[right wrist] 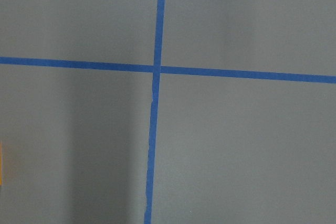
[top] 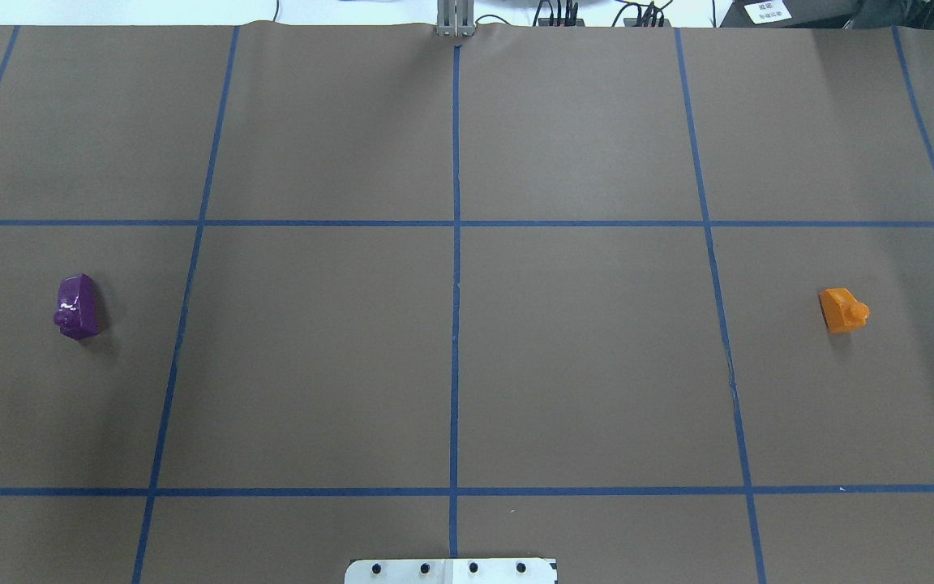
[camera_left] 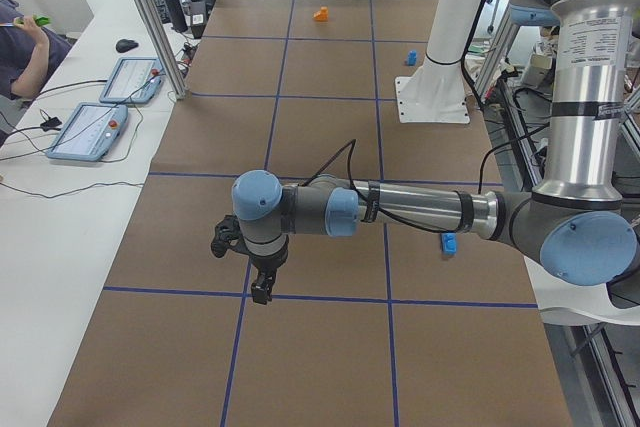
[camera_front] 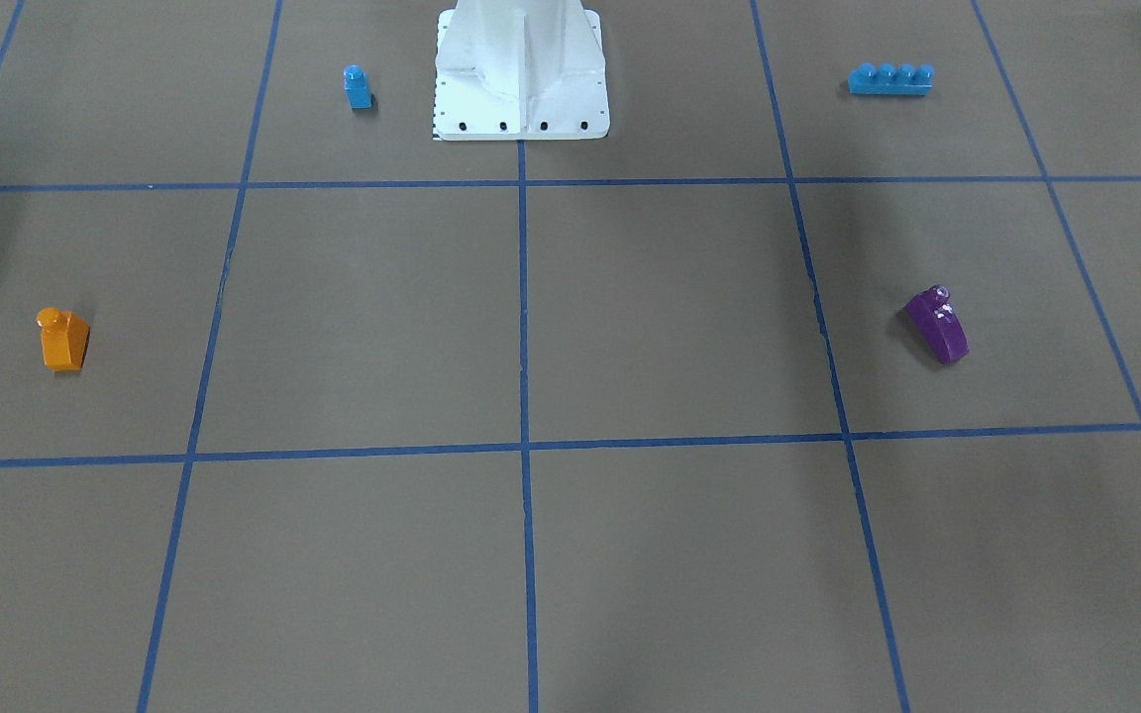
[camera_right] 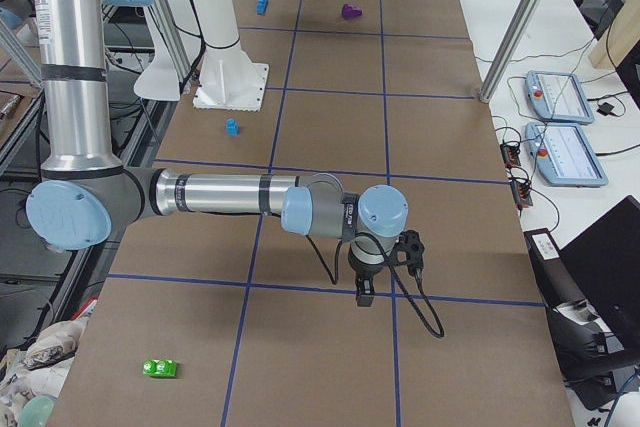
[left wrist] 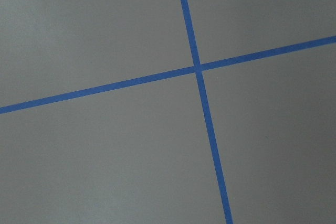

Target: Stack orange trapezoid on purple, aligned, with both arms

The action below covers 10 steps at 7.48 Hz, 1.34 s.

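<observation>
I cannot tell whether the left jaws are apart or together. They show only in the side view from the robot's left, hanging point-down from the left arm (camera_left: 400,209), which reaches out level over the brown desk (top: 580,365). The same goes for the right jaws, seen only from the opposite end under the wrist of the right arm (camera_right: 220,194); their spacing is not readable. Each wrist camera looks straight down on a crossing of the blue tape lines (left wrist: 197,67). The right wrist view also has a thin orange sliver at its left edge, too little to identify. The orange trapezoid (top: 842,310) stands stud-up and alone on the robot's right side of the desk. The purple brick (top: 78,307) stands stud-up on the robot's left side in the same grid row. The two are well apart, with two full grid squares between them. Back by the robot, a small blue brick (camera_front: 358,87) sits near the white pedestal (camera_front: 521,69) on the right arm's side. A long blue brick (camera_front: 890,79) lies on the left arm's side. A green brick (camera_right: 160,368) lies at the desk's far right end.
</observation>
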Each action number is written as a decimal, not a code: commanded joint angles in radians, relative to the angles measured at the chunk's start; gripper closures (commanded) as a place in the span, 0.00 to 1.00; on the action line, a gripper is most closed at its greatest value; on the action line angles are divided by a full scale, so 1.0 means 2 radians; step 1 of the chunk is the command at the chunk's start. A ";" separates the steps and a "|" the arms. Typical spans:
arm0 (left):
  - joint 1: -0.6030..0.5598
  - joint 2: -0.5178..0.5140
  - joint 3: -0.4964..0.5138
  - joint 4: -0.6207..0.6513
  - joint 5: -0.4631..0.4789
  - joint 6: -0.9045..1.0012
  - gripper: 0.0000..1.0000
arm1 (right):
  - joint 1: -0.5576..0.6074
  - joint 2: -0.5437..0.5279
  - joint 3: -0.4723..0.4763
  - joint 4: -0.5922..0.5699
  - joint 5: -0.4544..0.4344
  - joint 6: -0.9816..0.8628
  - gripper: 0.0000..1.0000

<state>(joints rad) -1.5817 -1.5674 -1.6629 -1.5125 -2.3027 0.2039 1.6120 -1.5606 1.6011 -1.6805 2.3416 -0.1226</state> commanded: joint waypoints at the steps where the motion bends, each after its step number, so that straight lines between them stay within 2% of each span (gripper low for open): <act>1: 0.001 -0.002 -0.002 0.000 0.001 -0.001 0.00 | 0.001 -0.002 0.009 0.000 0.001 0.001 0.00; 3: 0.002 -0.034 -0.009 0.002 0.003 -0.002 0.00 | 0.001 -0.001 0.012 0.000 0.007 0.006 0.00; 4: 0.013 -0.040 -0.040 -0.001 0.001 -0.002 0.00 | 0.000 -0.001 0.015 0.000 0.009 0.008 0.00; 5: 0.050 -0.039 -0.073 -0.014 0.004 -0.013 0.00 | 0.000 -0.001 0.021 0.000 0.009 0.008 0.00; 8: 0.126 -0.042 -0.105 -0.023 -0.003 -0.226 0.00 | -0.001 0.000 0.025 0.000 0.008 0.008 0.00; 10: 0.201 -0.036 -0.104 -0.095 0.006 -0.445 0.00 | -0.004 0.004 0.029 0.000 0.007 0.008 0.00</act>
<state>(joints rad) -1.2835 -1.6497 -1.8690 -1.6065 -2.3047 -0.4158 1.6073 -1.5558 1.6556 -1.6797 2.3561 -0.1058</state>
